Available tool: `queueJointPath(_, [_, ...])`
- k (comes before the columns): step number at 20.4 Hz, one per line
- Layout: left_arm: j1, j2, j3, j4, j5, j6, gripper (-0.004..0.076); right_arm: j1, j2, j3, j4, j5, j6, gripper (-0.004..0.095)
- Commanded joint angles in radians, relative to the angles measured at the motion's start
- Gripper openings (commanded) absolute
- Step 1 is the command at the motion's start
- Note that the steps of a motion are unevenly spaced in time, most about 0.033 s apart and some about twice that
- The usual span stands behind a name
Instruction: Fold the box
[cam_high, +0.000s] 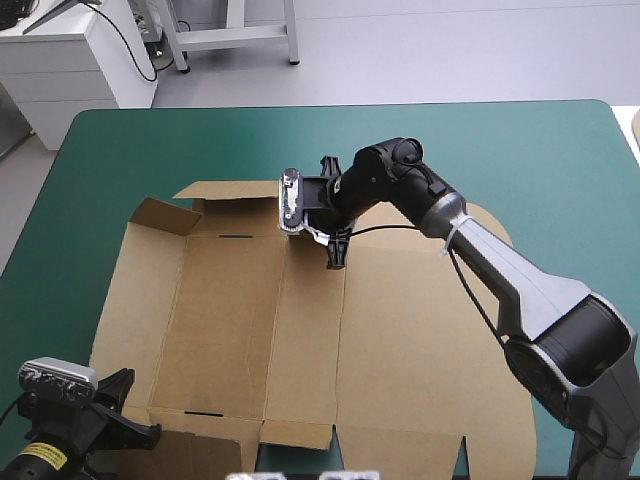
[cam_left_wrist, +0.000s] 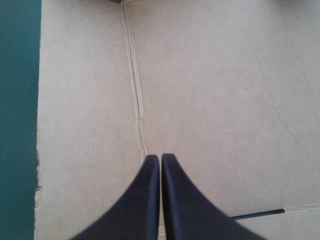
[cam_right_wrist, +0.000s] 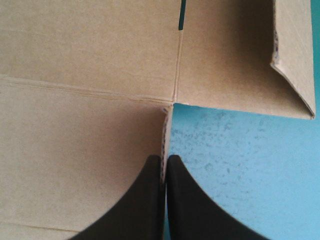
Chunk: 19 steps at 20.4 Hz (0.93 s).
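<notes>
Two sets of jaws on show, both pressed tight. The box (cam_high: 300, 340) lies opened out flat on the teal-green tabletop (cam_high: 500, 160), spread across its left and middle, with the near edge close to the robot. The right arm (cam_high: 520, 290) reaches over to the far side. In its wrist view the right jaws are pinching a cut edge of the board, and the ragged corrugated rim (cam_right_wrist: 166, 130) runs straight in between the black fingers, with bare cover just beside it. The left jaws sit at the near left corner, closed to a point over plain board. No sheet shows between them, and a scored crease (cam_left_wrist: 136, 90) runs away ahead.

On handling, this looks like light, stiff corrugated sheet with a matte, faintly ribbed surface. It should grip well, not slip. I'd expect it to hinge cleanly along the pressed creases and resist bending anywhere else. The weak spots look like the thin tabs and the narrow slots (cam_high: 238, 236), which could crumple or tear if yanked.

The best hold looks like a free flap edge close to its crease. The small corner flap (cam_high: 165, 215) at the far left, already tilted up, is one candidate. The right panel has a rounded outline (cam_high: 500, 235), and the rest is straight-cut rectangles.
</notes>
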Motion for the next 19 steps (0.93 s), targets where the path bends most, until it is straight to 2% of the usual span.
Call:
queueJointPath(1, [-0.004,0.011,-0.024,-0.02,-0.067,-0.008,-0.0008,0.009,-0.056,-0.034,0.0,-0.021,-0.016,0.0068])
queueJointPath(3, [-0.004,0.011,-0.024,-0.02,-0.067,-0.008,-0.0008,0.01,-0.056,-0.034,-0.004,-0.021,-0.012,0.0169])
queueJointPath(4, [-0.004,0.011,-0.024,-0.02,-0.067,-0.008,-0.0008,0.01,-0.056,-0.034,-0.004,-0.021,0.009,0.0273])
queueJointPath(6, [-0.004,0.011,-0.024,-0.02,-0.067,-0.008,-0.0008,0.007,-0.058,-0.034,-0.006,-0.016,0.052,0.03])
queueJointPath(8, [-0.004,0.011,-0.024,-0.02,-0.067,-0.008,-0.0008,0.0,-0.065,-0.034,-0.058,-0.007,0.139,0.025])
queueJointPath(9, [-0.004,0.011,-0.024,-0.02,-0.067,-0.008,-0.0008,-0.011,-0.073,-0.034,-0.123,0.009,0.219,0.016])
queueJointPath(10, [-0.004,0.011,-0.024,-0.02,-0.067,-0.008,-0.0008,-0.021,-0.08,-0.034,-0.155,0.014,0.253,0.0116])
queueJointPath(11, [-0.004,0.011,-0.024,-0.017,-0.067,-0.008,-0.0008,-0.047,-0.096,-0.034,-0.226,0.04,0.323,-0.0007])
queueJointPath(15, [-0.004,0.011,-0.024,-0.012,-0.067,-0.008,-0.0008,-0.193,-0.16,-0.034,-0.251,0.154,0.483,-0.0011])
queueJointPath(19, [-0.004,0.011,-0.024,-0.012,-0.067,-0.012,-0.0008,-0.371,-0.292,0.011,-0.179,0.213,0.613,-0.0011])
